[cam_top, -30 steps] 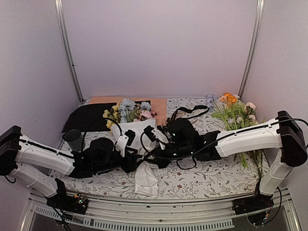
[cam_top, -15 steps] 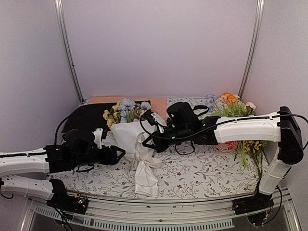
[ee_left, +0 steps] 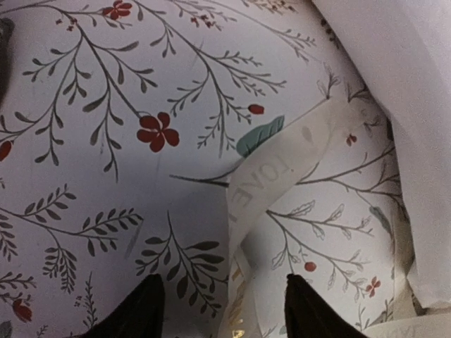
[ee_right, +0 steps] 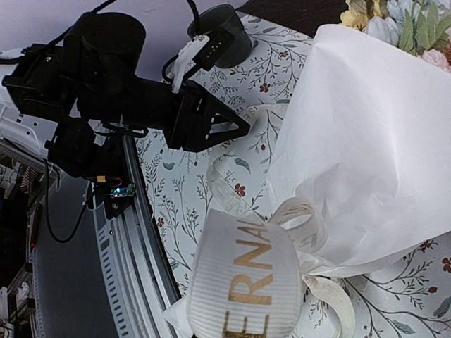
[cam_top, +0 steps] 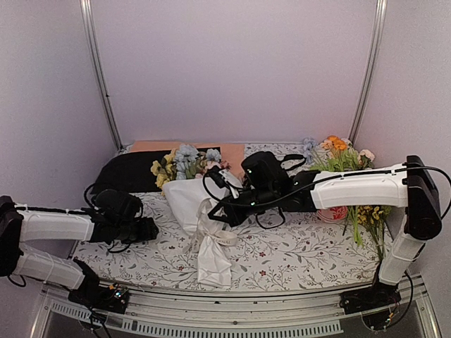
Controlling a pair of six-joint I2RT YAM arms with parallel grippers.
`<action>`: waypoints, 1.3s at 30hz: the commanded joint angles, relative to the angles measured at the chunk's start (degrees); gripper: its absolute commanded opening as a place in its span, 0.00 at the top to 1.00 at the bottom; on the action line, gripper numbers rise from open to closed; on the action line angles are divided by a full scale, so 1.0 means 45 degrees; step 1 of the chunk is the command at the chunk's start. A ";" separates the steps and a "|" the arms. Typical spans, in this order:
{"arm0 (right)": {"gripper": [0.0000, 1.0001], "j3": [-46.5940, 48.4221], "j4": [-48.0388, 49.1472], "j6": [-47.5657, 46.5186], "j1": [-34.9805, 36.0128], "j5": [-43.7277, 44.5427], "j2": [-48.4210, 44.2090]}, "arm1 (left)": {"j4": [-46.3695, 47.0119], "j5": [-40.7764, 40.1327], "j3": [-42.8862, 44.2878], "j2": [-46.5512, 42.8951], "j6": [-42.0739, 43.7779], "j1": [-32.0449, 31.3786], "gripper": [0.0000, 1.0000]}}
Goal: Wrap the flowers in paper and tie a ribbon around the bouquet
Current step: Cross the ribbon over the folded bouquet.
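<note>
Bouquet (cam_top: 192,201) is laid on the floral tablecloth (cam_top: 296,257), left of centre, with its wide end turned toward the back wall. At that end the flowers (cam_top: 187,160), blue, pink and pale yellow, are seen beside the black sheet (cam_top: 127,170). The paper (ee_right: 366,134) is wrapped round the stems as a cone, and its narrow tail is trailed toward the near edge. The ribbon (cam_top: 211,227) is tied about the waist of the cone, with loops standing out from the knot. Gold lettering is seen on it in both wrist views.

The right gripper (cam_top: 224,210) is held well above the knot, beside the cone. Its jaws are closed on a loop of the ribbon. The loop is drawn up right against the wrist camera, and the fingertips are hidden by it.

The left gripper (ee_left: 224,313) is set apart from the bouquet, to its left, low over the cloth. Its jaws are parted and nothing is gripped. A loose strand of the ribbon is laid on the cloth between the two fingertips (ee_left: 151,310).

Orange-and-yellow sprigs (cam_top: 340,158) are seen unwrapped at the far right.
</note>
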 commanded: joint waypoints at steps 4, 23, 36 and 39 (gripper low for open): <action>1.00 0.0457 -0.0083 -0.0038 -0.0016 -0.0466 0.0227 | 0.1335 0.1116 -0.0536 0.1443 0.0728 0.0108 1.00; 1.00 0.2246 -0.0834 0.0211 -0.0713 -0.2866 0.1306 | 0.2799 0.2436 0.4455 -0.3512 0.8778 -0.8235 1.00; 1.00 0.3192 -0.1309 -0.0939 -0.1465 -0.4033 0.2108 | 0.3126 0.8815 0.9430 0.3682 1.2717 -0.9107 1.00; 1.00 0.3539 -0.1791 -0.1364 -0.1553 -0.4066 0.2269 | 0.2524 0.9321 1.0498 0.5385 1.3350 -0.9401 1.00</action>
